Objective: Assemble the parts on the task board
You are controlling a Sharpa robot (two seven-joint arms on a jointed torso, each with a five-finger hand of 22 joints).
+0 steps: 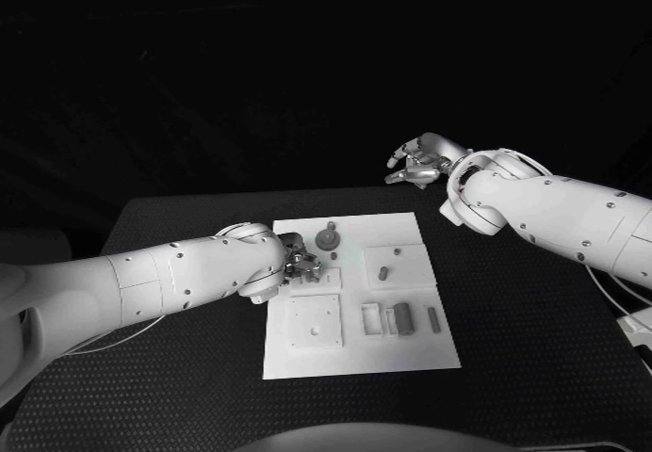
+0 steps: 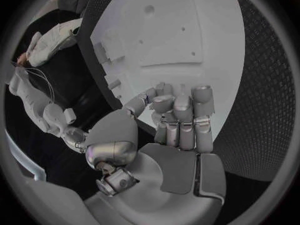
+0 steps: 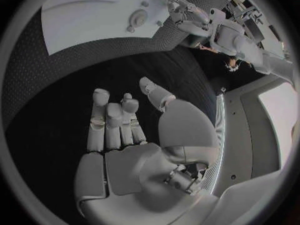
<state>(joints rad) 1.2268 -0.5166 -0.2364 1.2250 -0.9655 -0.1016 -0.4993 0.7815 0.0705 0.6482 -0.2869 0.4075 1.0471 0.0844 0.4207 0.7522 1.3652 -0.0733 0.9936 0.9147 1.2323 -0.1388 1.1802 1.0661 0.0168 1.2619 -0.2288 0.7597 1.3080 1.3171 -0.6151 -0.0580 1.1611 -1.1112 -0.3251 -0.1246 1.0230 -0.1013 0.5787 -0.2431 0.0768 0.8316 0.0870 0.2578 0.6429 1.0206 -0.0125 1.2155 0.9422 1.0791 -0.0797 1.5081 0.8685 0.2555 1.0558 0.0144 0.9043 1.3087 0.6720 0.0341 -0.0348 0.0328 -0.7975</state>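
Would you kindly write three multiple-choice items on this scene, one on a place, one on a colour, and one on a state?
1. Where is the left hand?
A. Over the left part of the task board
B. Beyond the table's far edge
C. On the bare table right of the board

2. What colour is the task board?
A. Black
B. White
C. Striped

3. What state is the right hand in?
A. Holding a part
B. Pressing on the board
C. Holding nothing, fingers apart

Answers:
1. A: the head view shows the left hand over the board's left part.
2. B: the board is a white plate on the black table.
3. C: the right wrist view shows its palm bare and its fingers apart, with nothing between them.
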